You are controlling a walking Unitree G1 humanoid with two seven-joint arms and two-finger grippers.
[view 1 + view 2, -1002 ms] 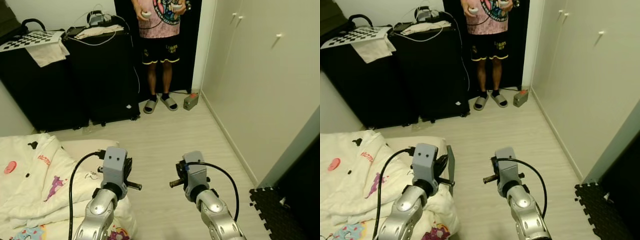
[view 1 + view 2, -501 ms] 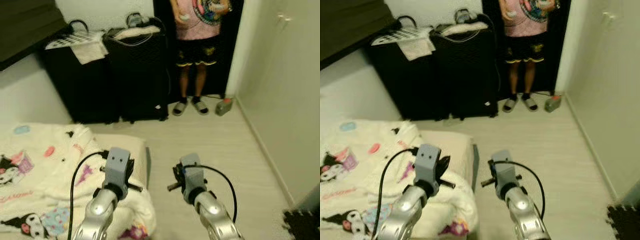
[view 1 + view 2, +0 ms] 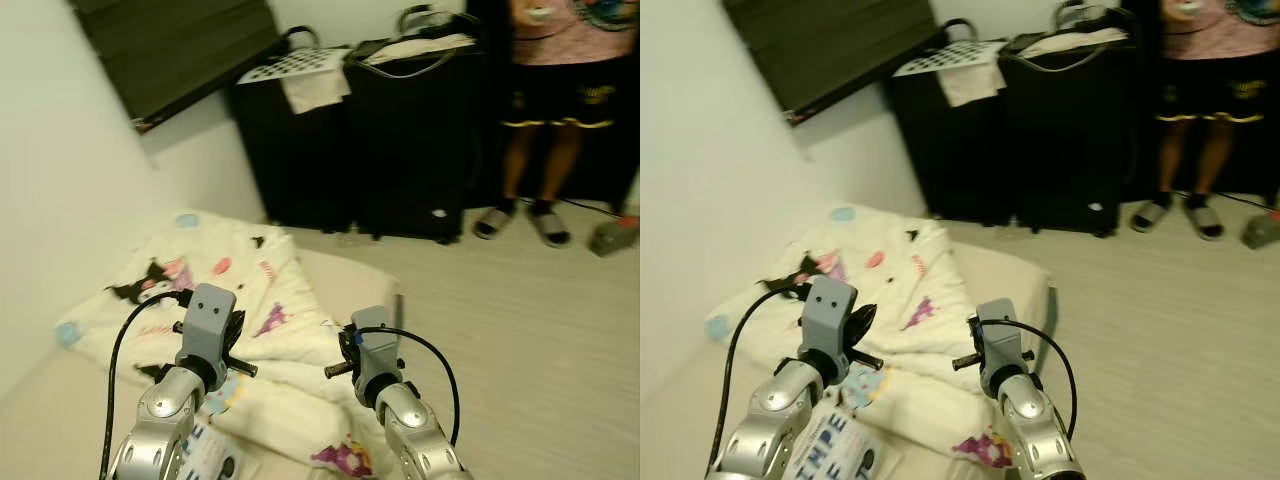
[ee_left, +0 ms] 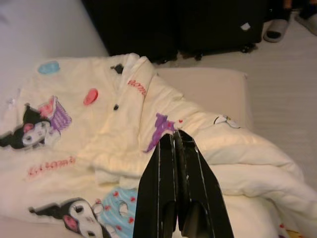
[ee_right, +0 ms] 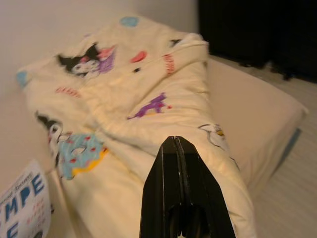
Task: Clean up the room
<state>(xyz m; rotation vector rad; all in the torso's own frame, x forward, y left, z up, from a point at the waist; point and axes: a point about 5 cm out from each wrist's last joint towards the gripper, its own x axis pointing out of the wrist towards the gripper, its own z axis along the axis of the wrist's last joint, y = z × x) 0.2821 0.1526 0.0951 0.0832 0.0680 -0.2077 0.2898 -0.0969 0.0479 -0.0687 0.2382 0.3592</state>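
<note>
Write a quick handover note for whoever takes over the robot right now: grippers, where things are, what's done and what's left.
Left gripper: shut, empty, held over the blanket.
Right gripper: shut, empty, held over the blanket's near edge.
The blanket lies crumpled on the mattress, which sits on the floor by the wall. A printed sheet lies at the near end, under the left arm.
Two black suitcases stand beyond the mattress, with a cloth on top. A person stands by them.
Done: nothing visibly tidied.
Left: straighten the blanket and pick up the sheet.
</note>
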